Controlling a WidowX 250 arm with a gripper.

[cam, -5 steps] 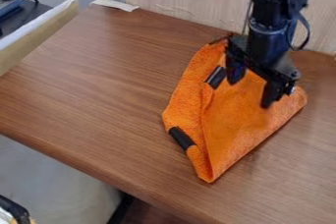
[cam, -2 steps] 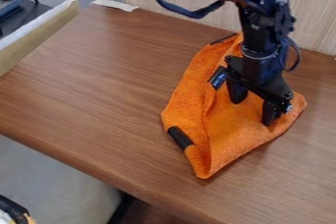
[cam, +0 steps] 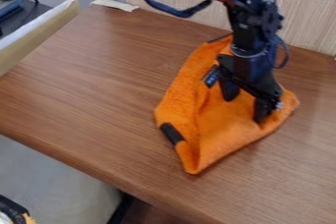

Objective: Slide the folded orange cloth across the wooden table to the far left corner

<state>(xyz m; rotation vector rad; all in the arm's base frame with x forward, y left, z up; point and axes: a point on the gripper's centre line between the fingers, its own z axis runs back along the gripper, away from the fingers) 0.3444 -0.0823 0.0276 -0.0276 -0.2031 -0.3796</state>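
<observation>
Camera view: fingers [cam: 261,112], wide apart, touch without clamping the orange cloth [cam: 211,132], well inside the table's [cam: 85,90] edge.

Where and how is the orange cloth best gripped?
Probably by the long fold beside the black patch, pinched from above across the crease: the cloth bunches there and looks flatter elsewhere. The gripper already points down with fingers apart.

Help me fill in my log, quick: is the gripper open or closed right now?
Gripper: open, its fingers apart, tips down at the orange cloth.
</observation>
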